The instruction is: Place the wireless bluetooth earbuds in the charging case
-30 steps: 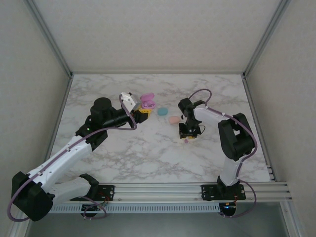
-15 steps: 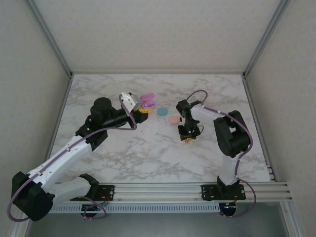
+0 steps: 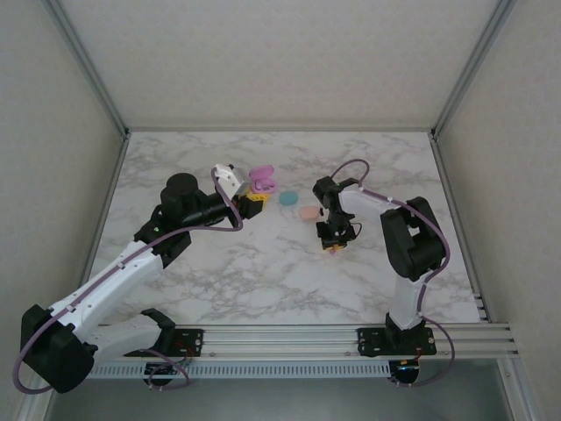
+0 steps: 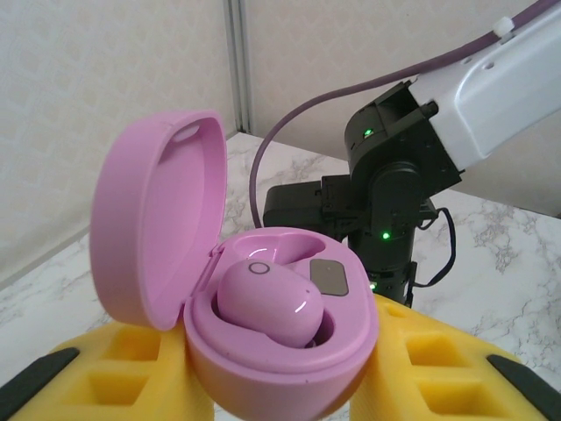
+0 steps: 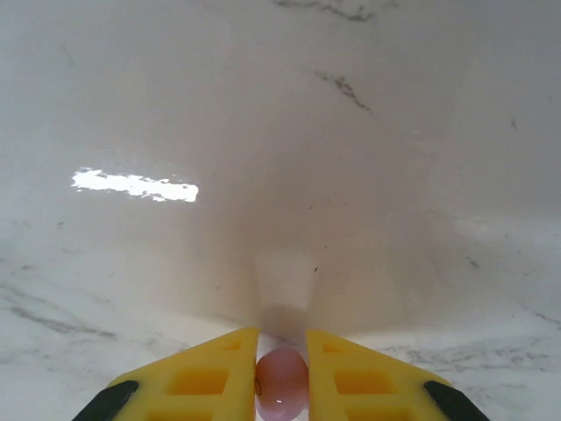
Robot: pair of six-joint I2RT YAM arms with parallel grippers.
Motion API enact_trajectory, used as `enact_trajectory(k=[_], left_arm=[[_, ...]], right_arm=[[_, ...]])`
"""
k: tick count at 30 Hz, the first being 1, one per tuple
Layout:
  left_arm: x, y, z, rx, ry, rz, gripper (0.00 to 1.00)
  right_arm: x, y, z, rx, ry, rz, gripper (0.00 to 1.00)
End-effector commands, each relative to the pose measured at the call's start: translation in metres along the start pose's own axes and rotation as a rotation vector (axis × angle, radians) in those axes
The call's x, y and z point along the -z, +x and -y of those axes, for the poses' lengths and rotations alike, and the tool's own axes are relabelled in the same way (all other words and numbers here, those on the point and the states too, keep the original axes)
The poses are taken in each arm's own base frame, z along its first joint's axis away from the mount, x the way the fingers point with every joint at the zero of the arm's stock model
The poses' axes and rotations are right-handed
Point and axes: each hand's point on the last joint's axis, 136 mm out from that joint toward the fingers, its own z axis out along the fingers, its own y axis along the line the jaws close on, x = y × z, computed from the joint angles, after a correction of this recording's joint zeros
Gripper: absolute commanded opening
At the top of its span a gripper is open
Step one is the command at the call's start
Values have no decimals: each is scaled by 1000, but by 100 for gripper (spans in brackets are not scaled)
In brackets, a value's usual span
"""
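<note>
The marble surface (image 3: 263,289) is the biggest thing here. The left arm (image 3: 131,263) reaches in from the near left. The right arm (image 3: 412,237) bends in from the near right.

The left jaws are closed on the pink case (image 4: 272,351), with a yellow pad (image 4: 123,368) on each side of it. The case is open, with its lid (image 4: 153,219) tipped back and its inside facing up. A teal case (image 3: 287,199) and a peach case (image 3: 308,212) lie shut on the surface. They sit between the pink case and the right jaws.

A seated bud (image 4: 267,303) is already in the pink case. Next to it is an empty hole (image 4: 294,248).

The right jaws are down low by the surface and closed on the loose bud (image 5: 281,377). The bud is mostly hidden, so I cannot tell which way its long side runs.

From the right jaws, the pink case lies to the left and a bit farther back. The two shut cases are in the way, so I think the bud must go up and over them. The right arm has the bud, so it makes the trip while the left arm holds the case.

A second ago the right jaws stood open, with the loose bud on the surface just beside them. Now they have moved over it and closed. The left arm and all three cases are where they were
</note>
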Motion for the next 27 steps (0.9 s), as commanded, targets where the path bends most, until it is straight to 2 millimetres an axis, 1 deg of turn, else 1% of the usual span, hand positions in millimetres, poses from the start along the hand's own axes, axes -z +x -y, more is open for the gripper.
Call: enact_trajectory(k=[1,5,8,11,13,16,20,22,24,27], left_arm=[[2,-14,3,-15,5,27,37],[1,-13,2,-20,3,22,37],[0,-9,3,-22,9,10,37],[-2,-4,4,-21,23,-11,37],[-4,-1,5,-21,32,-21,37],[-8,5,7,-15,54,-34,37],[-13,7,10,-17,86,-32,37],[-15,7,11,-25,97,-29,37],[-16,6,12,-30,107,-27,37],[-19,6,14,-29,126,-30,37]], right_arm=[[27,3,-10,-15,-53,50,18],[59,2,-27,-15,-162,120,18],[93,0,-46,-4,-281,185,18],[137,2,-67,13,-419,260,19],[171,3,-82,37,-530,320,19],[218,9,-100,79,-666,394,19],[271,19,-119,134,-833,472,20],[288,24,-127,161,-904,490,20],[300,26,-131,173,-947,503,20],[308,27,-136,189,-988,508,20]])
